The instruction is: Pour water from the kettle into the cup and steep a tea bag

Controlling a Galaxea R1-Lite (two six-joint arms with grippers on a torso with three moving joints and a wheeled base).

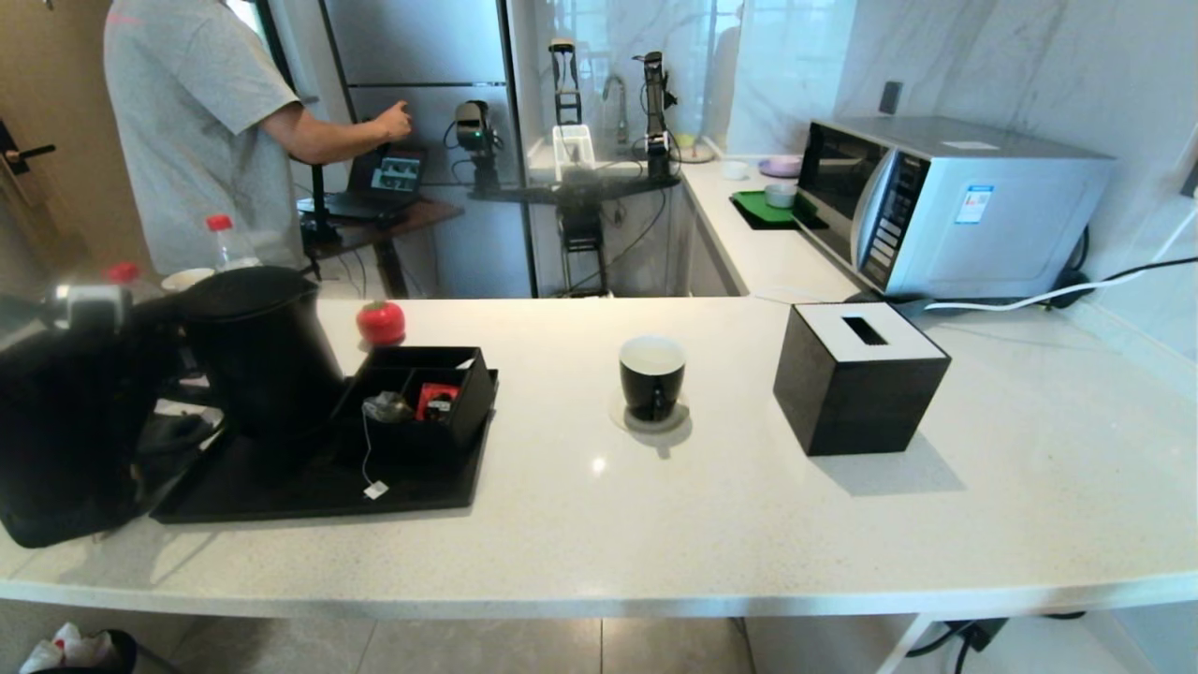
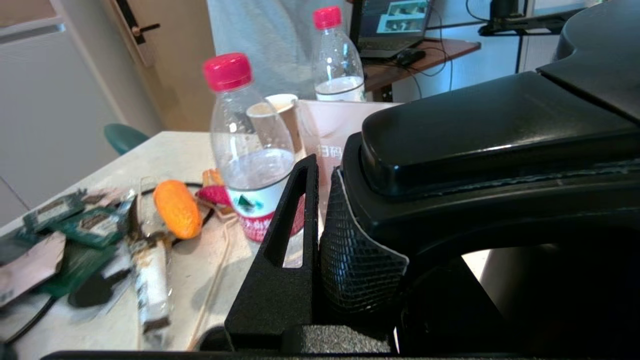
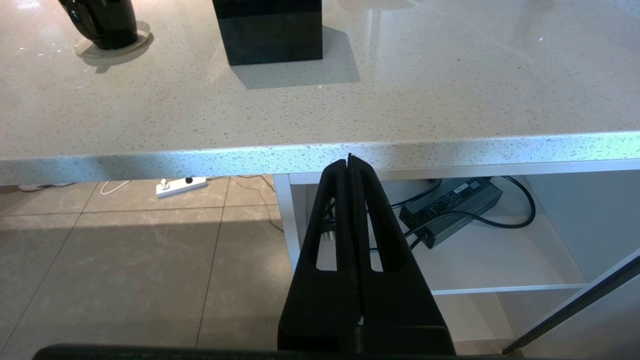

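The left gripper [image 2: 320, 240] was clamped on the kettle's [image 1: 262, 351] loop handle [image 2: 480, 135]: the left wrist view showed one black finger [image 2: 287, 235] on the outer side and the mesh-faced pad [image 2: 357, 260] pressed against the handle. The head view showed none of that grip; there the left arm was only a dark bulk at the counter's [image 1: 711, 524] left end, up against the kettle, which stood on a black tray [image 1: 309, 491]. Beyond the fingers, the left wrist view gave two red-capped bottles [image 2: 250, 150], a paper cup [image 2: 280, 120], an orange thing [image 2: 177, 207] and scattered packets [image 2: 75, 225]. Only the head view showed the tea bag [image 1: 386, 408], lying in a black box [image 1: 421, 393] on the tray just past the kettle, its string running down to a white tag [image 1: 376, 490]. The cup [image 1: 652, 376] stood on a coaster, well apart from the left jaws, with a black tissue box [image 1: 856, 374] farther right and a microwave [image 1: 945, 206] behind. The right gripper [image 3: 350, 165] appeared in its own wrist view only, jaws pressed together on nothing, parked below the counter edge. From there the cup [image 3: 102, 22] and tissue box [image 3: 267, 30] sat ahead and above the tips, and a power brick [image 3: 450, 205] lay on a shelf beneath.
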